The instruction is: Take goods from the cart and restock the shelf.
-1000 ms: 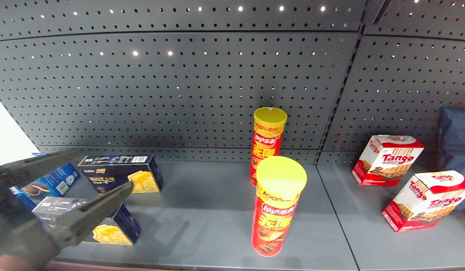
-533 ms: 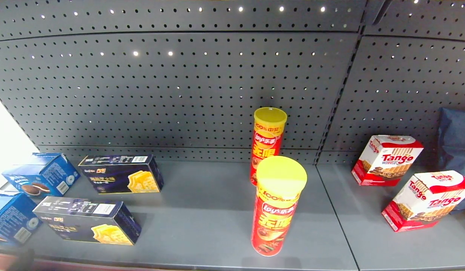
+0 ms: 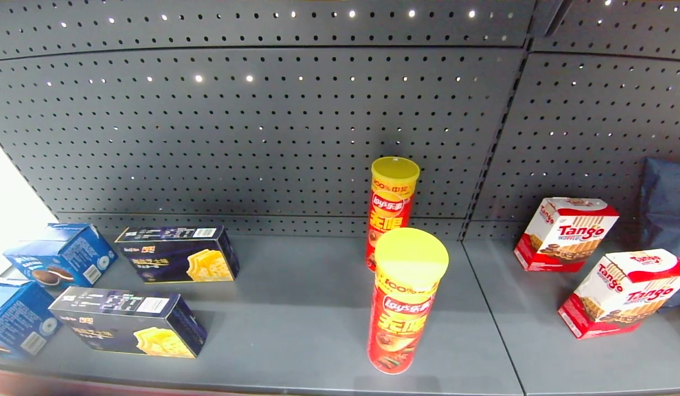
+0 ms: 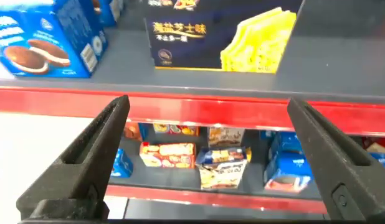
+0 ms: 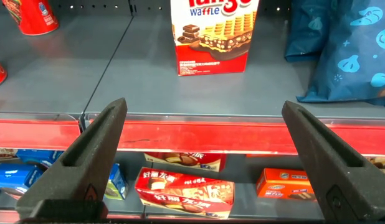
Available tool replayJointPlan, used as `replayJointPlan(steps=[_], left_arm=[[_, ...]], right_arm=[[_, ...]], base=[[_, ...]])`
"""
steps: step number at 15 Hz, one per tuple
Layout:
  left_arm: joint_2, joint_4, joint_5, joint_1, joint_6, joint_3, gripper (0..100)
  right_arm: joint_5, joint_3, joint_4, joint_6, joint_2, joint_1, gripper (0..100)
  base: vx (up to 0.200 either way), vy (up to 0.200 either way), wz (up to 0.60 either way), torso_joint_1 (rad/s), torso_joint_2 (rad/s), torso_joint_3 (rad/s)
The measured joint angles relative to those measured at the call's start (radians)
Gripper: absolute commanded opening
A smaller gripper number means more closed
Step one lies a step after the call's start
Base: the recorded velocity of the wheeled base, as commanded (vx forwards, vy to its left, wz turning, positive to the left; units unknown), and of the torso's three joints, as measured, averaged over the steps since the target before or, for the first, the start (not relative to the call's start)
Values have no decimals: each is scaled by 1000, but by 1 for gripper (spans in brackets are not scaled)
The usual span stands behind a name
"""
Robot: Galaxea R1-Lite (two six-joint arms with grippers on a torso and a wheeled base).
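Grey pegboard (image 3: 263, 137) backs a grey shelf (image 3: 296, 308). Two chip canisters (image 3: 406, 300) stand upright mid-shelf, one near the front edge, one at the back. Cracker boxes (image 3: 177, 254) and cookie boxes (image 3: 62, 256) sit toward the left end, wafer boxes (image 3: 565, 234) toward the right, with a blue bag (image 3: 667, 203) beyond. All are closed, contents unseen. Canisters are likely light, stiff, slick, tippy: take mid-body. Boxes are probably crushable: span the narrow faces. Left gripper (image 4: 208, 106) and right gripper (image 5: 204, 106) are both spread wide and empty, just off the front red rail (image 5: 192, 134).
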Motion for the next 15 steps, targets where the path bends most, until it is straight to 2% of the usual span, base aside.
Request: replayJointPlan(steps=[3,5,6,7,8,15], left_arm=[[-41,0,16,48,-3,0,100],[-57,0,19,57,-3,1,100],[-65,2,-7,56,1,1,100],[-79,4,-65,54,9,1,100],[-90,5,-87,51,16,1,100],[-108,7,-86,48,20,2,100]], right_arm=[[0,0,0,0,0,-1,100],[0,0,0,0,0,-1,100],[0,0,0,0,0,0,100],[0,0,0,0,0,0,100],[0,0,0,0,0,0,100],[0,0,0,0,0,0,100]], base=[[0,0,0,0,0,0],[0,0,0,0,0,0],[0,0,0,0,0,0],[0,0,0,0,0,0],[0,0,0,0,0,0],[0,0,0,0,0,0]])
